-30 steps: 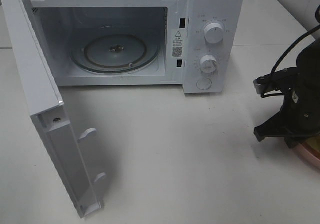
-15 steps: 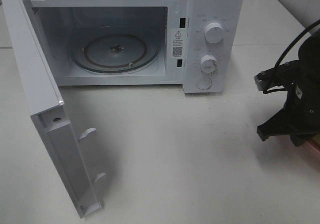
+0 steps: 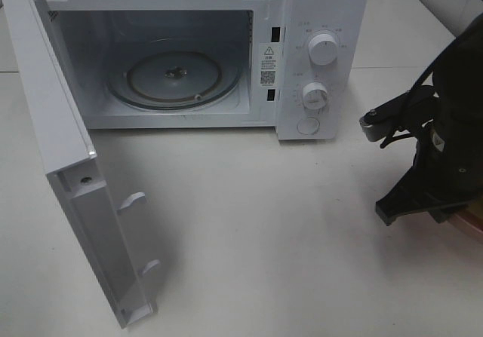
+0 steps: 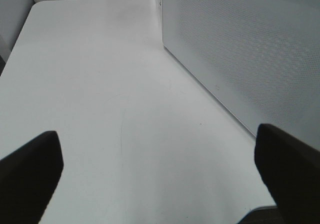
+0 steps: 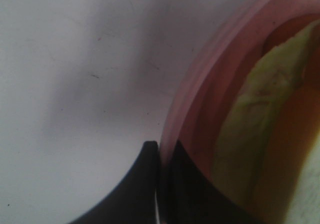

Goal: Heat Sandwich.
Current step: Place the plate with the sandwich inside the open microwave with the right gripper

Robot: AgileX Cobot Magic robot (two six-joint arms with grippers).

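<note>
Pink plate (image 5: 200, 108) is clenched at its rim by the right end effector (image 5: 159, 151), sandwich (image 5: 250, 134) just beside.

**A:** What colour is the microwave (image 3: 317, 50)?
**B:** White all over, and so is the surface (image 3: 264, 231). Its door (image 4: 250, 48) has a fine pattern of dots, grey on white.
**A:** And the arms' ends?
**B:** Black, both the left tool (image 4: 160, 169) and the right tool (image 5: 159, 149).
**A:** Anything brighter?
**B:** The plate (image 5: 200, 98) is pink. The sandwich (image 5: 250, 129) shows pale green filling with tan-orange beside it.
</note>
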